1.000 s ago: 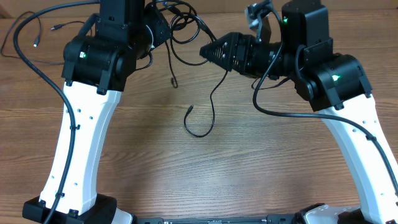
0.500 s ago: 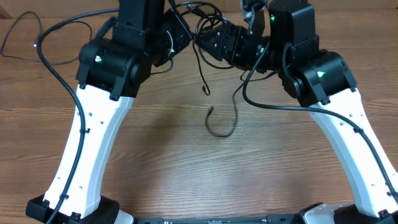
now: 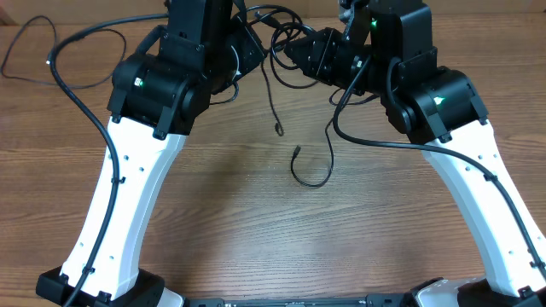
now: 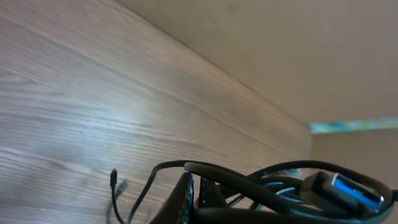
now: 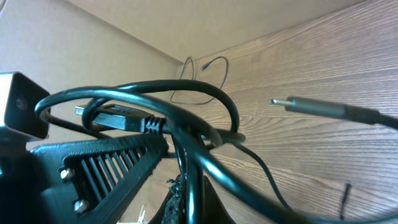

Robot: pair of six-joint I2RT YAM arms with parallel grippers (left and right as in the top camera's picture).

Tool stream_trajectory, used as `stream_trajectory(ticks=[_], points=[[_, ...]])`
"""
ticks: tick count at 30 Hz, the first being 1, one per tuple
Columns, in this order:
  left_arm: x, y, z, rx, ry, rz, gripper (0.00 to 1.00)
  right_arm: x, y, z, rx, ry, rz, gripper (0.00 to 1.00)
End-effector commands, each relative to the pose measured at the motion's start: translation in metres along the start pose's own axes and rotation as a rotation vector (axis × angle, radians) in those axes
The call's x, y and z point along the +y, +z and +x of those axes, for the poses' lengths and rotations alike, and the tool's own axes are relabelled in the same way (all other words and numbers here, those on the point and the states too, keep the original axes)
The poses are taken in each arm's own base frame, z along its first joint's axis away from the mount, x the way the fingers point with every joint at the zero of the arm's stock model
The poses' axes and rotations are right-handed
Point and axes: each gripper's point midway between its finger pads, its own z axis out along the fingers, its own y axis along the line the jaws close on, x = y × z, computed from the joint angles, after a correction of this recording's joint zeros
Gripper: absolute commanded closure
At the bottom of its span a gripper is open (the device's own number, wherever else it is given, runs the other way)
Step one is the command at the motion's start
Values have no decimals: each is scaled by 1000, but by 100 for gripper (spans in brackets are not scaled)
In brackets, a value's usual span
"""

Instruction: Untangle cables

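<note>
Now that the right pincer (image 3: 287, 53) has been clamped onto the cables (image 5: 155, 87) beside the left pincer (image 3: 254, 51), likewise shut on them, near the surface's (image 3: 256, 239) far edge, pulling strands apart is judged possible.

From where I stood the two looked like twins. The left arm (image 3: 128, 196) and the right arm (image 3: 490, 200) each had a long, gently curved white shell between a black base (image 3: 64, 288) and chunky black joint housings (image 3: 158, 85). A small green light (image 3: 139, 82) glowed on each housing (bright against all that black). Thick black wiring (image 3: 85, 126) ran along the shells, which were dotted with dark screw holes (image 3: 122, 159).
</note>
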Motion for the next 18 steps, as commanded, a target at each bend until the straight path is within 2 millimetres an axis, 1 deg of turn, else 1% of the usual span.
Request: stream_trajectory(ticks=[1,3,4,8,10,11,13,18], points=[[32,-6,-34,-200,93,-200,96,18,-15,1,8,-22,-56,96],[50,-14,-47,-284,100,-306,96,21,-25,6,14,-49,-53,96],[66,-22,-58,-347,104,-394,96,21,-34,11,20,-84,-43,96],[94,-34,-76,-411,89,-509,96,18,-58,20,21,-127,5,96],[105,-37,-83,-416,72,-539,96,12,-73,20,-3,-120,48,96],[116,-41,-88,-418,56,-565,96,7,-87,17,-32,-134,78,96],[129,-45,-94,-419,36,-597,96,0,-105,9,-84,-122,114,96],[153,-54,-105,-425,-5,-655,96,-13,-151,-17,-227,-94,163,96]])
